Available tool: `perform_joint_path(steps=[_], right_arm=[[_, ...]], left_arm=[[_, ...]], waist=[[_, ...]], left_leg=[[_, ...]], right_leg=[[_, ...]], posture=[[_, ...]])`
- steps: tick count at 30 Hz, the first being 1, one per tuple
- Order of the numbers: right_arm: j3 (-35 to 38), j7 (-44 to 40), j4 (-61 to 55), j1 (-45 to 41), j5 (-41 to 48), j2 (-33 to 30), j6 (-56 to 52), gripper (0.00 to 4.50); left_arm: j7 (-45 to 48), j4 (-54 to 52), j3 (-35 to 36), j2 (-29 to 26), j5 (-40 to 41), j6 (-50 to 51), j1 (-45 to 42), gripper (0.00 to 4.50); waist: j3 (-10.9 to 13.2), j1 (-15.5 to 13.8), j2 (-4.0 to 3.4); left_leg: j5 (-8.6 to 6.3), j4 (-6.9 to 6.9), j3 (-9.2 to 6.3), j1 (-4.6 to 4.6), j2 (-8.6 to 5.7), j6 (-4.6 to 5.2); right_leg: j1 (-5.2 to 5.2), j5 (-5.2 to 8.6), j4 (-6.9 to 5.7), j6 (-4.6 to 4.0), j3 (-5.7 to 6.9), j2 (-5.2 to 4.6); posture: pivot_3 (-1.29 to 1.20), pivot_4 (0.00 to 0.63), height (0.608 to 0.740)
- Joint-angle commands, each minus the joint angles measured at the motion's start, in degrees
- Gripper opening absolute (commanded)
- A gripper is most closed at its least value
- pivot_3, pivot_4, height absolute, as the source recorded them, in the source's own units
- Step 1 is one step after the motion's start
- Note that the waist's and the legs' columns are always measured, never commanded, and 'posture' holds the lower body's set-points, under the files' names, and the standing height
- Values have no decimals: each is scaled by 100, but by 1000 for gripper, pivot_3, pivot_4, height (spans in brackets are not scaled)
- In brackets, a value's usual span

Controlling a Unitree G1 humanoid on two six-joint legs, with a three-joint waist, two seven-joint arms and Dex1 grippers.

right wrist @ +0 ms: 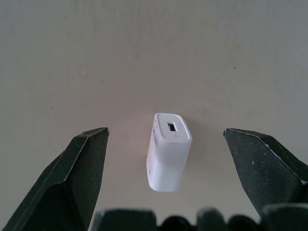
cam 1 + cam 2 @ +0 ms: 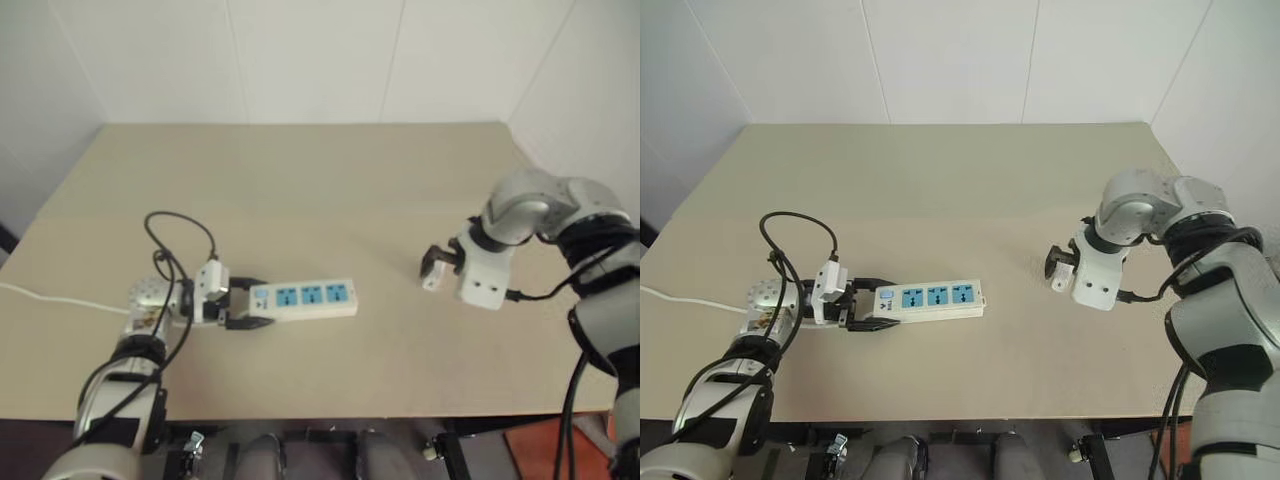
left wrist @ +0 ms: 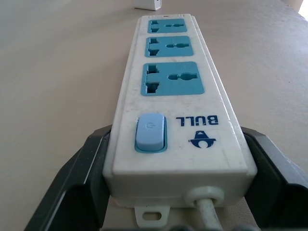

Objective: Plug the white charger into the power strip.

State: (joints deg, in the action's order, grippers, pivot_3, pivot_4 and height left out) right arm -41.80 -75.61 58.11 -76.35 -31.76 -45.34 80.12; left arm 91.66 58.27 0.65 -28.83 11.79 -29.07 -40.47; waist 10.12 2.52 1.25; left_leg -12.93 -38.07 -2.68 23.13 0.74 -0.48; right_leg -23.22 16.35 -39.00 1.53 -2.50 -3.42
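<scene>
White charger [image 1: 168,151] lies on table [image 2: 330,180], apart from power strip [image 2: 305,298].

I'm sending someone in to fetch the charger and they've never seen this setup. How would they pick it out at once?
Start at the beige table and go to its right side, where the right gripper hangs open, pointing down. Between its black fingers lies the white charger, well apart from the power strip in the left gripper. It is a small rounded block with one slot in its end, no blue sockets.
</scene>
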Motion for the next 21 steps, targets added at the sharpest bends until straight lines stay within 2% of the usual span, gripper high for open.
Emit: perform_joint_path(steps=[1,10,21], right_arm=[[-33,647,172,-331,-617,106,35,4500],[-479,2184,531,-587,-2015,380,-151,4500],[-941,3478,843,-667,-2906,604,-479,4500]], left_arm=[[-7,-176,-33,-3,-28,65,114,3314],[-69,-416,-23,-4,-10,143,285,3314],[-148,-502,34,-41,26,165,368,3314]], waist=[[1,1,-1],[2,1,-4],[1,16,-7]], left_leg=[[0,0,0,0,0,0],[0,1,2,1,-1,0],[0,2,6,-4,-2,0]], right_leg=[[0,0,0,0,0,0],[-3,0,-3,-1,-2,-1],[-5,-1,-9,-1,-6,-1]], posture=[[0,150,740],[0,150,740],[0,150,740]])
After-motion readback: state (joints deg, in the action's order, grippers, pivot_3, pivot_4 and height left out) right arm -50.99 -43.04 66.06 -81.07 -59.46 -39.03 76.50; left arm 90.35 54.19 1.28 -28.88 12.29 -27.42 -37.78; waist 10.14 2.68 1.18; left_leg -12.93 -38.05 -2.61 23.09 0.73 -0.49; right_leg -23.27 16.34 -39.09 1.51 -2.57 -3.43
